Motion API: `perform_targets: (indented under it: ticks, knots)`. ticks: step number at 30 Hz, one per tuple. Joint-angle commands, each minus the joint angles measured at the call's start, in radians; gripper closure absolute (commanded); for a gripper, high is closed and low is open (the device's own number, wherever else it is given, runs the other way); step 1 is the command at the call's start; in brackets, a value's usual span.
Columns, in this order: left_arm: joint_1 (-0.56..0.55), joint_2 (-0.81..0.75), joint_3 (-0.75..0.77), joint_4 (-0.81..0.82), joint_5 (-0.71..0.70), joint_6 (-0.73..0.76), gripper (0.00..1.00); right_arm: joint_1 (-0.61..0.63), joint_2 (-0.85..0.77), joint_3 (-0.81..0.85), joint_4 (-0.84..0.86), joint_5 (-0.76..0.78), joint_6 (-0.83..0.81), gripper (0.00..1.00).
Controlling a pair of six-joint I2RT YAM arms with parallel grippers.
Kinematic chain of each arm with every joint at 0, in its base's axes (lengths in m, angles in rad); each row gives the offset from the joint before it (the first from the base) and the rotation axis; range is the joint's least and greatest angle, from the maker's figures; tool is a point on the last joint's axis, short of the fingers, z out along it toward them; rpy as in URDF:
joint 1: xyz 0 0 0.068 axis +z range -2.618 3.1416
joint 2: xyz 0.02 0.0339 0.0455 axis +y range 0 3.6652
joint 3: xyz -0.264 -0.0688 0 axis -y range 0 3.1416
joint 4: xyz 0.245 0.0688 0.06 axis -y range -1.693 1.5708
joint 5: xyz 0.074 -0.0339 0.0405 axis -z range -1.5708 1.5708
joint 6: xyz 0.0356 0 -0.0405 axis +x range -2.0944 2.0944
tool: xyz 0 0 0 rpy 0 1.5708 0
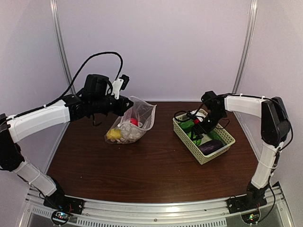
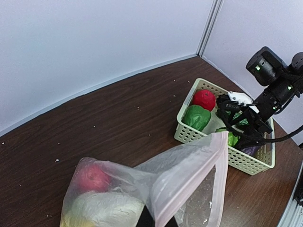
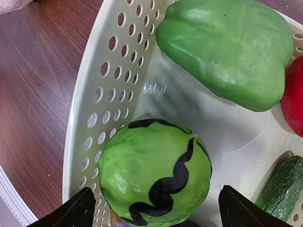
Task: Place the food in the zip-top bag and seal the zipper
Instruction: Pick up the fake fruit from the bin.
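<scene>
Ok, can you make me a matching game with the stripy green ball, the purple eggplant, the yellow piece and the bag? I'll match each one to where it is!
Things:
1. striped green ball
2. purple eggplant
3. yellow piece
4. zip-top bag

Places:
A. inside the zip-top bag
B. gripped at its edge by the left gripper
C. between the right gripper's open fingers
D. lying at the basket's near end

Pairs: 1-C, 2-D, 3-A, 4-B

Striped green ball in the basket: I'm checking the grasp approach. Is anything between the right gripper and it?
Nothing visible is. The right gripper is open, its fingers to either side of the striped green ball, with no object between. The green pepper and cucumber lie beyond it in the basket.
</scene>
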Motion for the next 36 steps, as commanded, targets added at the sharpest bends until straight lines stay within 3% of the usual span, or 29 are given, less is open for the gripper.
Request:
perform_targets:
  ticks: [1, 12, 18, 29, 32, 36]
  knots:
    - [0.004, 0.005, -0.003, 0.042, 0.007, -0.006, 1.0, -0.005, 0.016, 0.013, -0.01, -0.015, -0.005, 0.06]
    - [0.004, 0.007, -0.003, 0.042, 0.006, -0.005, 1.0, -0.005, 0.084, 0.048, -0.027, -0.064, -0.002, 0.06]
    - [0.004, 0.004, -0.003, 0.042, 0.009, -0.003, 1.0, -0.004, 0.081, 0.063, -0.036, -0.056, -0.008, 0.22]
    - [0.004, 0.003, -0.003, 0.042, 0.006, -0.002, 1.0, -0.005, -0.15, 0.061, -0.054, 0.031, -0.054, 0.31]
    - [0.004, 0.008, -0.002, 0.042, 0.012, -0.003, 1.0, -0.005, -0.207, 0.097, -0.086, -0.02, -0.083, 0.37]
    - [0.004, 0.012, 0.0, 0.042, 0.02, -0.006, 1.0, 0.011, -0.291, 0.098, -0.052, -0.153, -0.098, 0.37]
